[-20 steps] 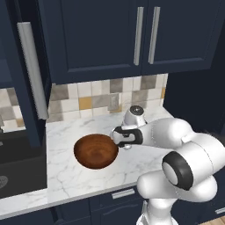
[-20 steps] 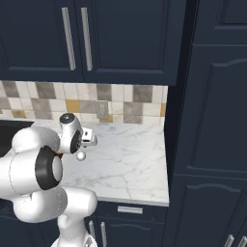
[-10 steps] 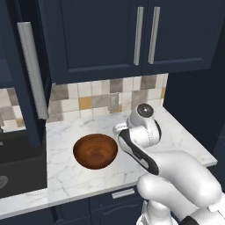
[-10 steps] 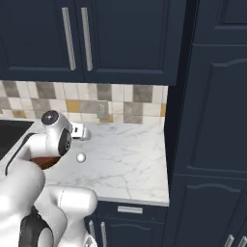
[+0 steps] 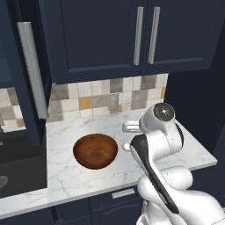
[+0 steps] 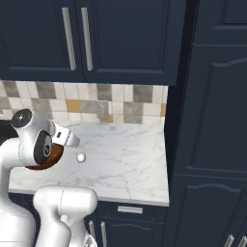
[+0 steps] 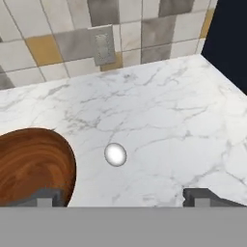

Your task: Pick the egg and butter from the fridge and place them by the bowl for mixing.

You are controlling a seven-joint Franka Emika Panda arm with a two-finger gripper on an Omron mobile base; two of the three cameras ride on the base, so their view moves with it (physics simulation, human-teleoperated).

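The egg [image 7: 115, 154] is a small white ball lying on the marble counter, a short gap to the right of the bowl [image 7: 29, 164]. It also shows in the right base view, egg [image 6: 81, 157], and peeks out beside my arm, egg [image 5: 126, 146]. The glossy reddish-brown bowl [image 5: 95, 150] stands empty; my arm covers most of the bowl [image 6: 54, 153] in the right base view. My gripper [image 7: 123, 198] hangs open above the egg with nothing between its fingers, gripper [image 6: 71, 140], gripper [image 5: 131, 127]. The butter and the fridge are out of view.
A tiled backsplash with a wall outlet [image 7: 102, 45] runs behind the counter. Navy upper cabinets [image 5: 140, 35] hang overhead. A tall navy cabinet [image 6: 212, 120] closes the counter's right end. A dark recess [image 5: 17, 167] lies left of the counter.
The gripper has gone from shut to open and let go of the egg, which now rests on the counter by the bowl. The hand has drawn back and up from it.
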